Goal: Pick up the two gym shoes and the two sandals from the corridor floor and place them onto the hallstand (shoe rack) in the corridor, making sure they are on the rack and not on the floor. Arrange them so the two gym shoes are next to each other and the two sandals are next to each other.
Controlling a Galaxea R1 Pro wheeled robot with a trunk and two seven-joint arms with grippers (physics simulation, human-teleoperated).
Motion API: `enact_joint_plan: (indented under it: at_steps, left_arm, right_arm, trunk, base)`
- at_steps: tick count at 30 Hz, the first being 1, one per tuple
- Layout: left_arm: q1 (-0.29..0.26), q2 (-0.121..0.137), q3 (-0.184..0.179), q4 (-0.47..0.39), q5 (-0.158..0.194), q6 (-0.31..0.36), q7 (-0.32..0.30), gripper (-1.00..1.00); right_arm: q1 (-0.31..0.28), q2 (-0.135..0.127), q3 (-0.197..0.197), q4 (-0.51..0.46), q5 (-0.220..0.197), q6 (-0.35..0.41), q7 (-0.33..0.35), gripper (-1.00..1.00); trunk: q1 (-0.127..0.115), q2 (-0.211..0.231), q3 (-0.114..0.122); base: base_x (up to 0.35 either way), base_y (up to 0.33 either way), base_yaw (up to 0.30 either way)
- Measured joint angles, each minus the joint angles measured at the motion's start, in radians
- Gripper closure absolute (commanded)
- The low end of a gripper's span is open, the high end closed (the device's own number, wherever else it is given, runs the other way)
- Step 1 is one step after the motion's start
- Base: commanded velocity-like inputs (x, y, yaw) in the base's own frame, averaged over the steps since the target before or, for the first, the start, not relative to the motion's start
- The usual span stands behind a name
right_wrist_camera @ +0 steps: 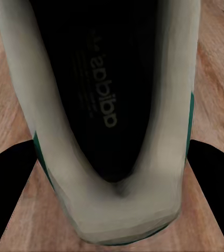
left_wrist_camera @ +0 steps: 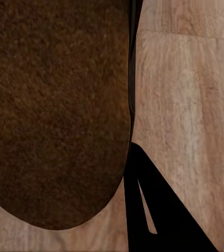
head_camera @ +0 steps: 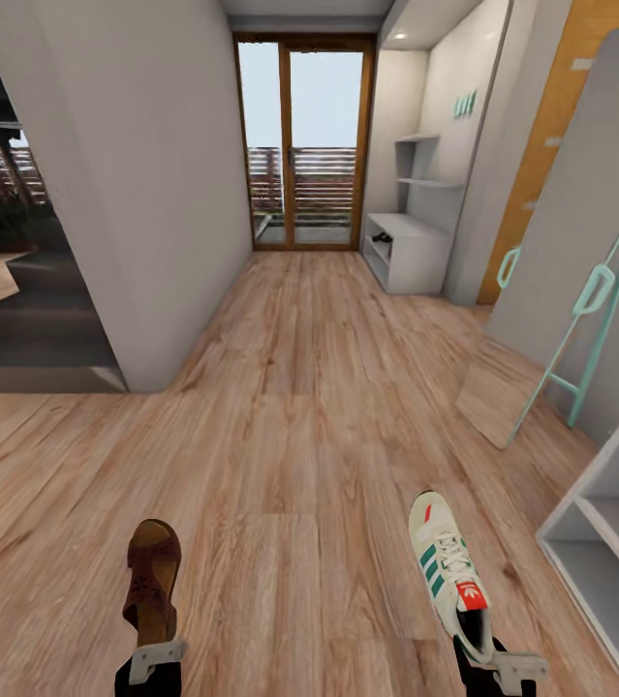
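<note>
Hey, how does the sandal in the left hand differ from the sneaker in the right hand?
The sandal is dark brown and open, with a wide strap; the gym shoe is white and laced, with green stripes and a red tongue tab. The sandal looks shorter and rounder, the gym shoe longer and narrower. Shared: each is held at its heel end by a hand, left hand, right hand, toe pointing forward over the corridor floor.

Left gripper [head_camera: 154, 651] jaws clamp a sandal [head_camera: 151, 579]; right gripper [head_camera: 488, 658] jaws clamp a gym shoe [head_camera: 448, 568]
</note>
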Motion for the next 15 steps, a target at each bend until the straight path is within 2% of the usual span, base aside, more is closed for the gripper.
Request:
enact_joint_plan:
  at_steps: [15]
  left_arm:
    - [0.000,0.000,0.000,0.000,0.000,0.000,0.000,1.00]
  right_arm:
    - [0.000,0.000,0.000,0.000,0.000,0.000,0.000,1.00]
  trunk:
    - [0.000,0.000,0.000]
  base:
    - [0.338,0.000,0.000]
